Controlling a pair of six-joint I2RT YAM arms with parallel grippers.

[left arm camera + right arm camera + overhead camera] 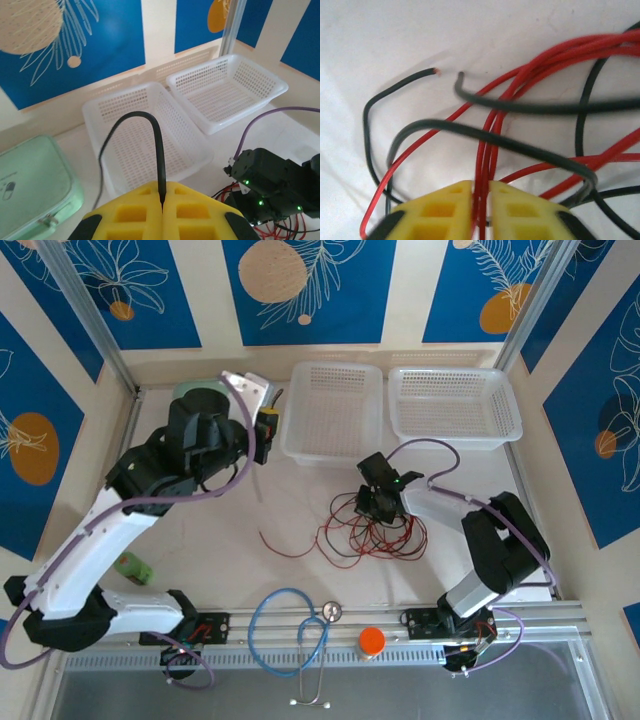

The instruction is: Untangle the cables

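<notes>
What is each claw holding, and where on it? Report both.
The left claw pinches a black cable at the foot of its arch. The right claw holds nothing, opening just over red cables in the tangle.

Pinches a black cable (159, 160) tight in the raised left gripper (162, 200) and opens the empty right gripper (480, 200), held way lower.

Cables (365, 535) heaped on table (215, 540) right of centre, right gripper (374, 508) over heap; left basket (332, 410) and right basket (452, 405) side by side behind it at far edge; stethoscope (331, 611) at near edge, front-left of heap.
</notes>
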